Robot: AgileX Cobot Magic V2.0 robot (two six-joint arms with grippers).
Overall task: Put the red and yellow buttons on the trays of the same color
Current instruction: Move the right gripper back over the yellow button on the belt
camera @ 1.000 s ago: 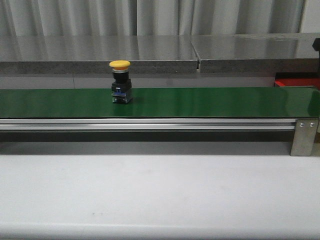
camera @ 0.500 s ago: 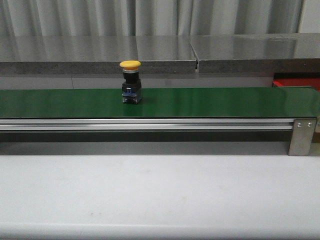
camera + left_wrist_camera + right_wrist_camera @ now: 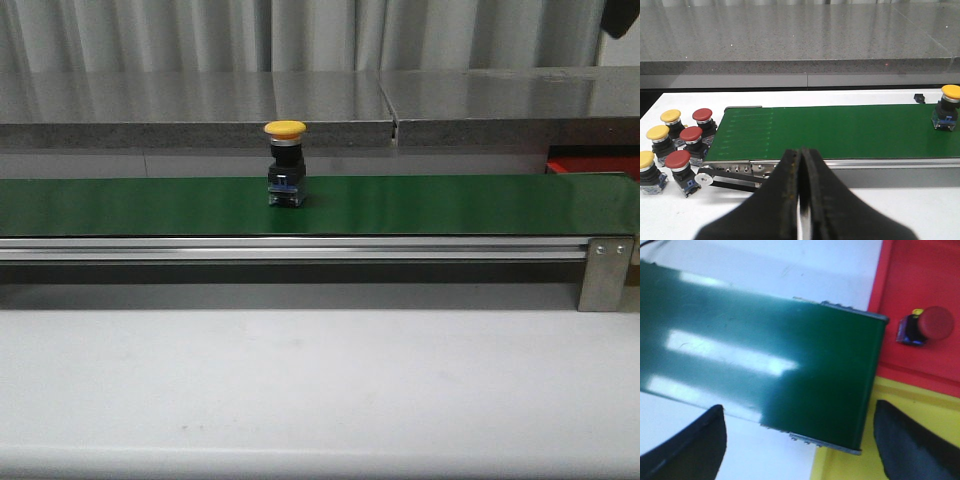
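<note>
A yellow-capped mushroom push button [image 3: 285, 163] stands upright on the long green conveyor belt [image 3: 450, 203], well ahead of the left claw [image 3: 801, 200], whose dark fingers are pressed together on nothing. The right claw [image 3: 800, 440] hangs spread wide above the belt's end, where a red-capped button [image 3: 926, 326] lies on the flat red tray [image 3: 920, 270] beside a yellow tray [image 3: 850, 465].

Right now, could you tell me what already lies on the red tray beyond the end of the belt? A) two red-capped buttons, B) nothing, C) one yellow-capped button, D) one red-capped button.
D: the right wrist view shows a single red-capped button lying on the red tray, beside the green belt.
</note>
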